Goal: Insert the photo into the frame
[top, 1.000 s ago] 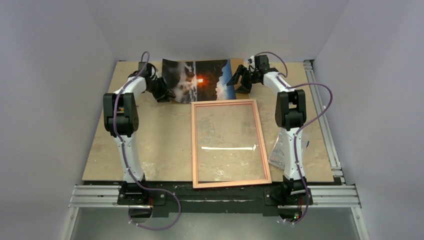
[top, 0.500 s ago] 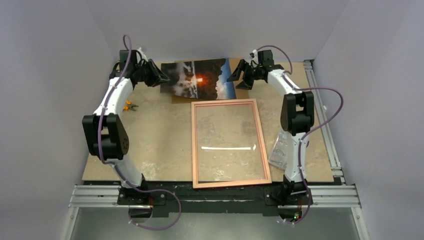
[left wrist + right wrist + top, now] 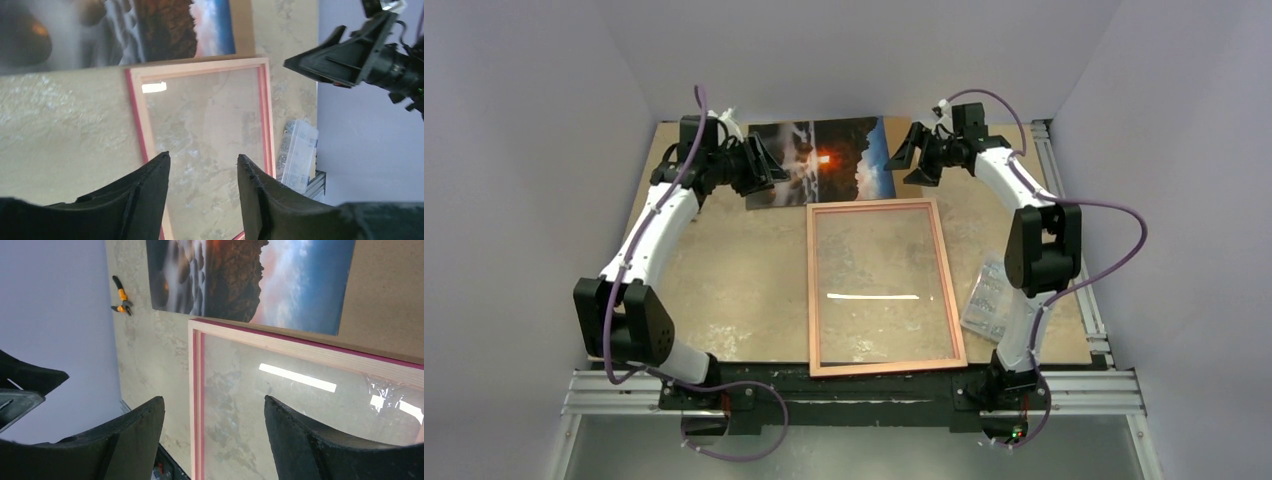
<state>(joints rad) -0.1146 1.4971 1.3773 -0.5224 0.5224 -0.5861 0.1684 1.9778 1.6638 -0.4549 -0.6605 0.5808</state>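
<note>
Photo [image 3: 824, 160] lies face up at the desk's far edge, on a brown board [image 3: 385, 305], just beyond the frame [image 3: 812, 290]. Left gripper [image 3: 774, 167] and right gripper [image 3: 908, 163] flank it, both parted and empty. Advice: pinch opposite edges together, lift level, avoid buckling.

Photo [image 3: 824, 160]: dark misty landscape, orange sun, blue sky. Frame [image 3: 811, 290]: pink edge, tan wood face. Pliers [image 3: 121, 296]: black, seemingly orange-handled.
</note>
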